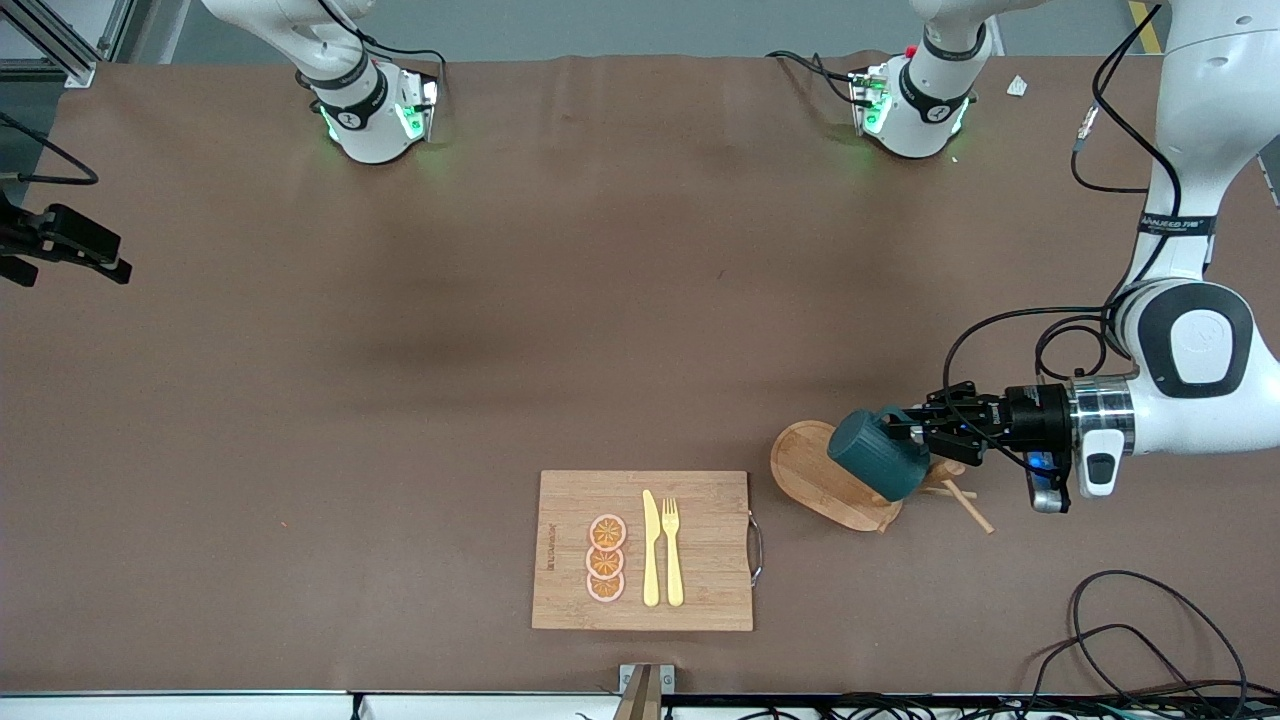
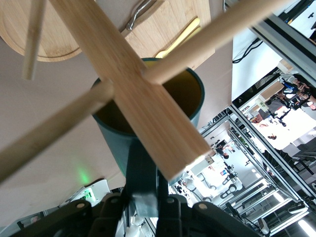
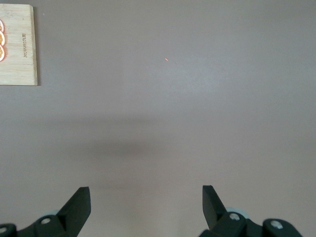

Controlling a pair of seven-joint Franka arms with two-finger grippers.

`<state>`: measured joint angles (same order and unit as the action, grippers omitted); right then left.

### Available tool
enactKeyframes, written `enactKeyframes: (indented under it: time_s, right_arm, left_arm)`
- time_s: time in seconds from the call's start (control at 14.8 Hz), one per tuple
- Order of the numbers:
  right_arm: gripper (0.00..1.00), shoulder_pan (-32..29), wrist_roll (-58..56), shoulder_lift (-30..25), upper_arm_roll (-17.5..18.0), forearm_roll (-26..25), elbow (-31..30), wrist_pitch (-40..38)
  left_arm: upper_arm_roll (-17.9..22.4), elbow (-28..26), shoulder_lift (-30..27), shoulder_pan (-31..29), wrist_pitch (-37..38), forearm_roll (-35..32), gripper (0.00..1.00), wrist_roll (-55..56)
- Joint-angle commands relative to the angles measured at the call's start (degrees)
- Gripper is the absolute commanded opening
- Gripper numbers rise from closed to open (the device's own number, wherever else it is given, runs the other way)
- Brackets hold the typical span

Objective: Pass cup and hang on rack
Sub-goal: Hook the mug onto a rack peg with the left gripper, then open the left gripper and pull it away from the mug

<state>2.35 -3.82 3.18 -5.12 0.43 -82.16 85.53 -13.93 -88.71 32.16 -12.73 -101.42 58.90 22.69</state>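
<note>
Dark teal cup (image 1: 880, 455), seemingly mustard inside; pale wooden rack (image 1: 820, 480), brown table (image 1: 400, 350)

One teal cup (image 1: 880, 455) sits clamped in the left gripper (image 1: 905, 428), over one wooden mug rack (image 1: 835, 490). Beside them lies one bamboo cutting board (image 1: 643, 550), bearing three orange slices (image 1: 606, 558), one yellow knife (image 1: 651, 548) and one yellow fork (image 1: 672, 550).

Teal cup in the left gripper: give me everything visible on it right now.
The small dark teal cup has a ribbed outer wall, a mustard-yellow inside and a loop handle; it looks ceramic. The left gripper is shut on that handle and holds the cup tilted on its side over the light wooden mug rack, at the left arm's end of the table. In the left wrist view the rack's post and pegs cross the cup's mouth; whether a peg touches it cannot be told.
</note>
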Motion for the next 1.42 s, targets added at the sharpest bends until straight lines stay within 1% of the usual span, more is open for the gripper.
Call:
enactKeyframes:
  time_s: [0.0, 0.07, 0.14, 0.2, 0.27, 0.34, 0.41, 0.54, 0.61, 0.74, 0.88, 1.08, 1.28, 1.35]
  right_arm:
    - [1.0, -0.8, -0.5, -1.5, 0.6, 0.5, -1.2, -0.2]
    - [1.0, -0.8, -0.5, -1.5, 0.6, 0.5, -1.2, -0.2]
    - [1.0, -0.8, -0.5, -1.5, 0.6, 0.5, -1.2, -0.2]
    - [1.0, -0.8, -0.5, -1.5, 0.6, 0.5, -1.2, -0.2]
    - [1.0, -0.8, -0.5, -1.5, 0.6, 0.5, -1.2, -0.2]
    - [1.0, -0.8, -0.5, -1.5, 0.6, 0.5, -1.2, -0.2]
    - [1.0, -0.8, -0.5, -1.5, 0.6, 0.5, -1.2, -0.2]
    - [1.0, -0.8, -0.5, -1.5, 0.6, 0.5, -1.2, -0.2]
    - [1.0, -0.8, -0.5, -1.5, 0.6, 0.5, -1.2, -0.2]
    - [1.0, -0.8, -0.5, -1.5, 0.6, 0.5, -1.2, -0.2]
    - [1.0, -0.9, -0.5, -1.5, 0.6, 0.5, -1.2, -0.2]
    - [1.0, -0.9, -0.7, -1.5, 0.6, 0.5, -1.2, -0.2]
    - [1.0, -0.9, -0.6, -1.5, 0.6, 0.5, -1.2, -0.2]
    - [1.0, -0.9, -0.7, -1.5, 0.6, 0.5, -1.2, -0.2]
  left_arm:
    - [-0.5, 0.2, 0.0, -0.6, 1.0, 2.1, 0.05, -1.0]
    - [-0.5, 0.2, 0.1, -0.5, 1.0, 2.3, 0.08, -1.0]
    - [-0.5, 0.3, 0.1, -0.5, 1.0, 2.3, 0.17, -1.0]
    - [-0.4, 0.4, 0.1, -0.5, 0.9, 2.4, 0.35, -0.7]
    - [-0.4, 0.5, -0.1, -0.5, 0.9, 2.4, 0.42, 0.1]
    - [-0.4, 0.6, -0.3, -0.3, 0.9, 2.3, 0.53, 0.6]
    - [-0.4, 0.8, -0.6, -0.3, 0.8, 2.0, 0.67, 0.9]
    - [-0.2, 0.9, -1.2, -0.2, 0.5, 1.4, 0.99, 1.5]
    - [0.1, 0.9, -2.6, -0.1, 0.4, 1.0, 1.0, 2.5]
    - [0.1, 1.3, -4.9, -0.1, 0.4, -3.5, 1.0, 5.6]
    - [0.0, 3.2, -7.2, -0.1, 0.5, -10.1, 1.0, 7.8]
    - [-1.0, 3.4, -11.4, 0.3, 1.0, -22.1, 0.99, 6.8]
    - [-5.8, 3.4, -15.0, 0.2, 1.0, -34.9, 0.99, 3.9]
    - [-7.1, 3.4, -16.1, 0.1, 1.1, -38.0, 0.99, 3.3]
